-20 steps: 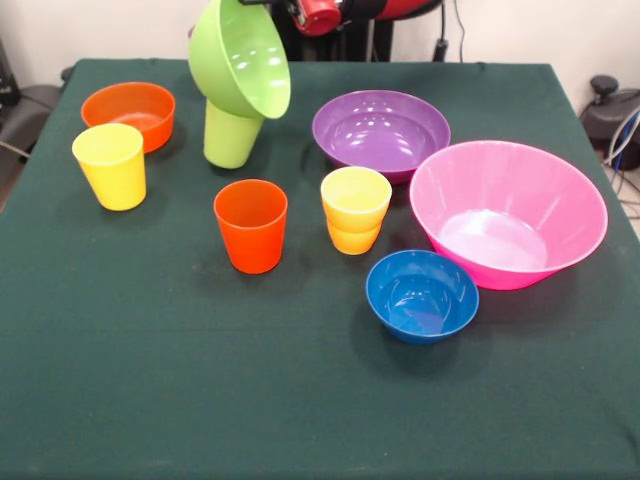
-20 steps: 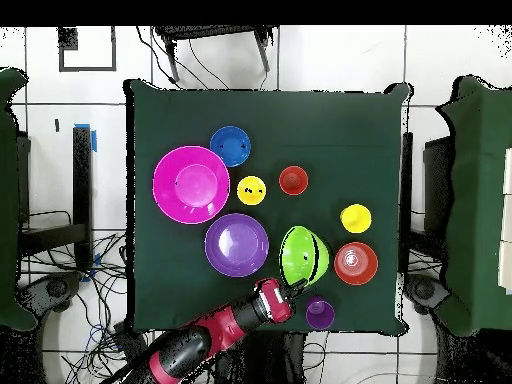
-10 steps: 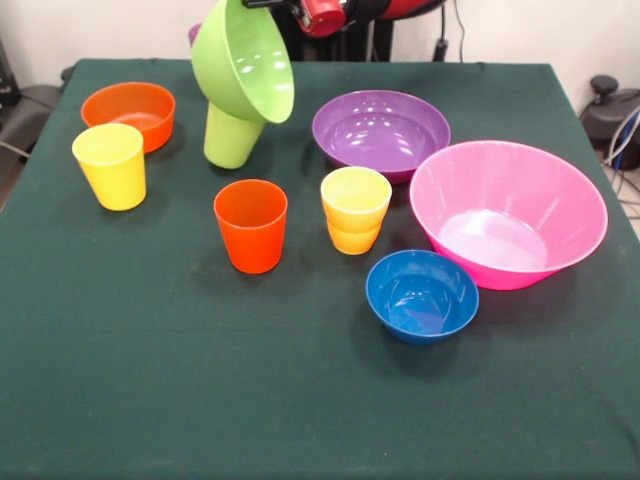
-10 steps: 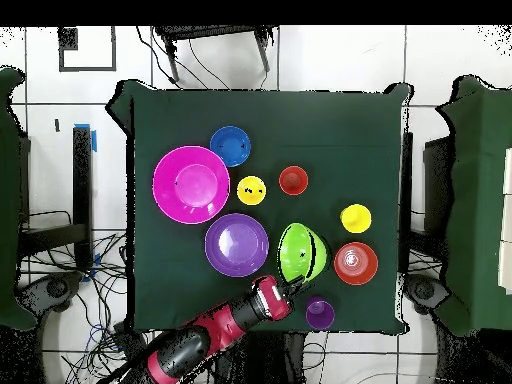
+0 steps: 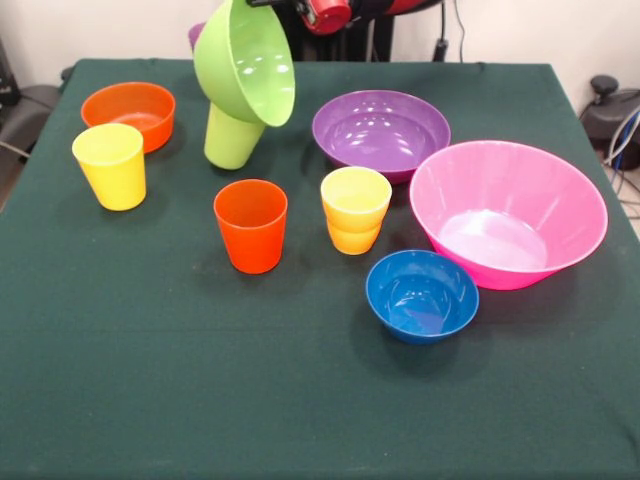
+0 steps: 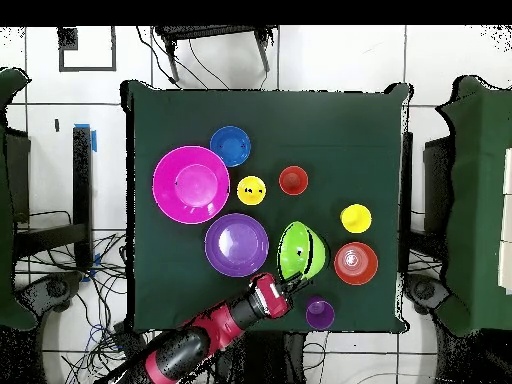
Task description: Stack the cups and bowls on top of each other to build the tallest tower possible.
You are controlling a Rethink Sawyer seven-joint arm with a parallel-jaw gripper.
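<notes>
My gripper [image 5: 262, 3] is shut on the rim of the lime green bowl [image 5: 245, 60] and holds it tilted in the air, its mouth facing the front left. The bowl hangs over the lime green cup [image 5: 230, 135], which is tilted beneath it. In the overhead view the gripper [image 6: 284, 289] meets the bowl [image 6: 302, 250] at its edge. The purple cup [image 5: 196, 33] shows only partly behind the bowl. The yellow cup [image 5: 110, 165], orange-red cup [image 5: 250, 225] and yellow-orange cup [image 5: 355, 208] stand apart. The orange [image 5: 128, 110], purple [image 5: 380, 132], pink [image 5: 508, 212] and blue [image 5: 421, 295] bowls sit upright.
All stands on a dark green cloth-covered table [image 5: 300, 400]. The red arm [image 6: 200, 340] reaches in over the table's robot-side edge. Cables and furniture lie around the table on the floor.
The lime green bowl has shifted slightly, rising a little and moving a bit towards the purple bowl, still in the gripper. The other cups and bowls have not moved.
</notes>
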